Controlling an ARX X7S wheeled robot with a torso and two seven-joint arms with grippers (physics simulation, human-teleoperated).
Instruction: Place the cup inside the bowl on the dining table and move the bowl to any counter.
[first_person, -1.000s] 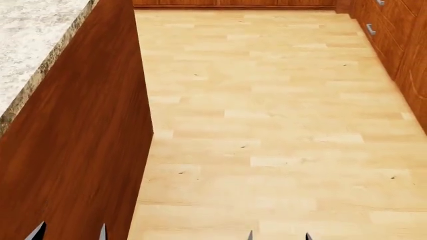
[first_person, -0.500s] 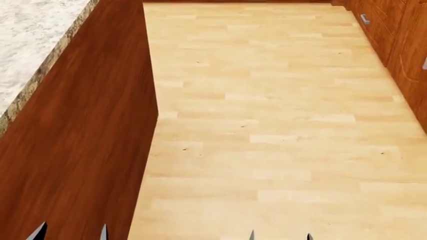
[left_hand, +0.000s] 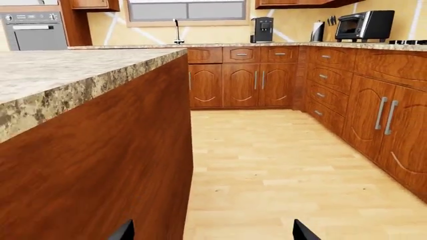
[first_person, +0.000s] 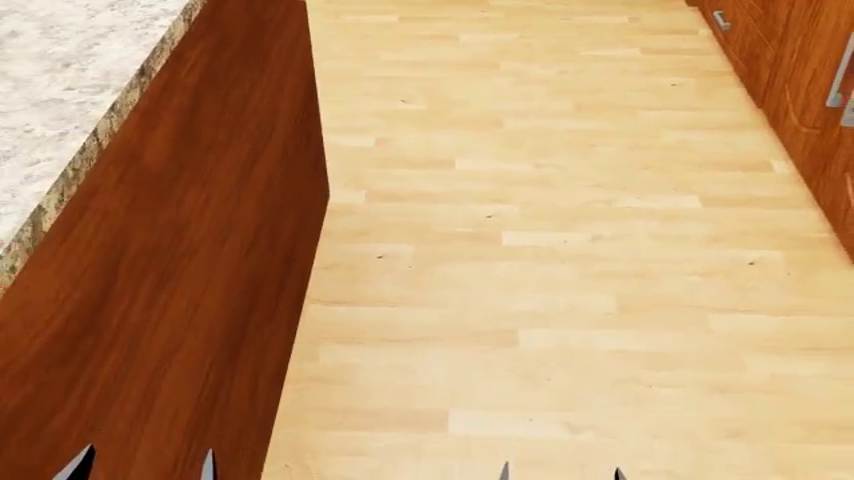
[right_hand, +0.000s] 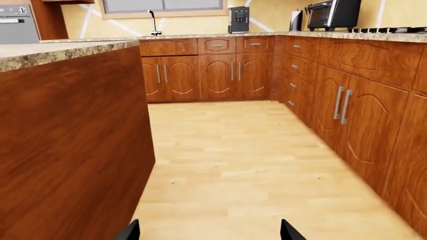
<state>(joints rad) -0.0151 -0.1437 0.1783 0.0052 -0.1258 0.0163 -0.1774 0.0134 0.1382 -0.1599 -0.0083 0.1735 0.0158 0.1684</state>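
Since the earlier head frames the floor boards and the right-hand cabinet handles have slid up the picture, and the far wall cabinets have passed out of its top, so the viewpoint has rolled back along the aisle. Neither the cup nor the bowl shows in any current view, so their place relative to the fingers, and which way the cup's handle or long axis points, cannot be told. At the bottom edge of the head view only dark tips are visible: the left gripper (first_person: 142, 465) with its fingers (first_person: 78, 464) spread apart and holding nothing, and the right gripper (first_person: 561, 472) likewise parted and empty; the right pair hangs over bare wooden floor (first_person: 561, 250), the left pair over the island's side panel (first_person: 174, 300). A strip of pale speckled surface (first_person: 60, 90) runs along the head view's left, its long edge pointing away down the aisle. The wrist views look level and show what the head view cannot: a brown speckled counter (left_hand: 267, 45) running along the far wall and down the right side above wooden cabinets (left_hand: 240, 82), carrying a black coffee machine (left_hand: 262, 29) and a toaster oven (left_hand: 363, 25), with a tap (left_hand: 177, 31) under a window and a wall oven (left_hand: 37, 30) in the far corner. From the right wrist the same counter (right_hand: 347, 34) and cabinet doors (right_hand: 347, 107) appear, with the gripper's tips at the frame's lower edge.
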